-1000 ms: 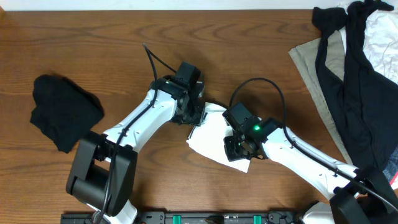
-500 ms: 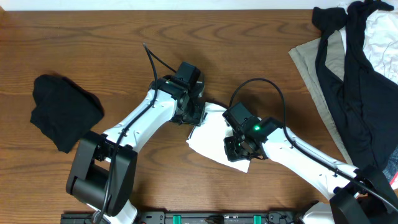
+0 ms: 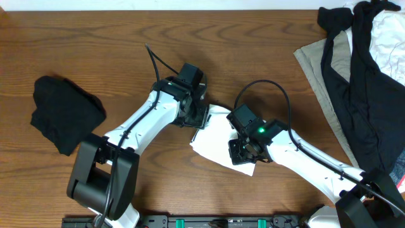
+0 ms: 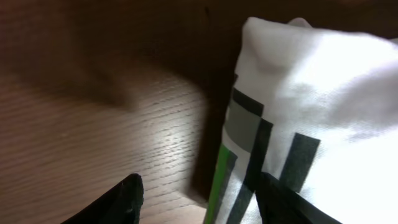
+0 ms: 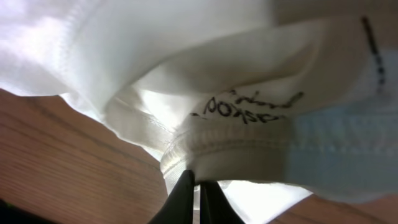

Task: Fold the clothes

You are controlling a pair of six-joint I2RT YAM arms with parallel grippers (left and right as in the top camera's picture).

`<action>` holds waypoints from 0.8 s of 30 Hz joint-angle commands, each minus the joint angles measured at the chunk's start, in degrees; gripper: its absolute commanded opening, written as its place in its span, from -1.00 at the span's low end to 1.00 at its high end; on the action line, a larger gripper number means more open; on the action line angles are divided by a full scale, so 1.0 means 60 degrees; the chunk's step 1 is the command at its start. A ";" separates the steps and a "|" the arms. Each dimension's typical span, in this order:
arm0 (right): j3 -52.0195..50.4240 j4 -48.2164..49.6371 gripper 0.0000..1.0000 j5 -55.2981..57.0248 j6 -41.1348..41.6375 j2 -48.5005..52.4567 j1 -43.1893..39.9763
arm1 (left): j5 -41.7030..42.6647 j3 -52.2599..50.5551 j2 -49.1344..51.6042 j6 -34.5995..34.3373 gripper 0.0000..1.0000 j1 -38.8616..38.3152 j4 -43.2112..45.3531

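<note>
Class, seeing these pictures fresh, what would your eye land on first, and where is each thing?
The small folded white cloth garment at mid-table, both white robot arms bent over it, the right gripper with fingers shut at its stitched hem. Then the crumpled black fabric bundle alone at the left, and the heap of black, beige and white clothes at the right edge.

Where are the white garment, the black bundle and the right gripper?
white garment [image 3: 209, 144], overhead view, bare fabric near its left edge.
black bundle [image 3: 66, 114], overhead view, its middle.
right gripper [image 5: 198, 186], right wrist view, midway between shut fingertips.
</note>
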 commanded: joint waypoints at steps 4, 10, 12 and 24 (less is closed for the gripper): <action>-0.0062 -0.0215 -0.97 0.0725 0.0783 0.0040 0.0066 | 0.0361 0.0098 -0.0805 0.0102 0.09 0.0080 -0.0022; -0.0062 -0.0222 -0.97 0.0750 0.0805 0.0040 0.0066 | 0.0823 0.0098 -0.0922 0.0098 0.03 0.0080 -0.0018; -0.0062 -0.0208 -0.97 0.0750 0.0809 0.0040 0.0066 | 0.0823 0.0098 -0.0918 0.0102 0.03 0.0066 -0.0018; -0.0062 -0.0149 -0.97 0.0732 0.0809 0.0040 0.0069 | 0.0772 -0.0029 -0.0470 0.0102 0.03 -0.0484 0.0539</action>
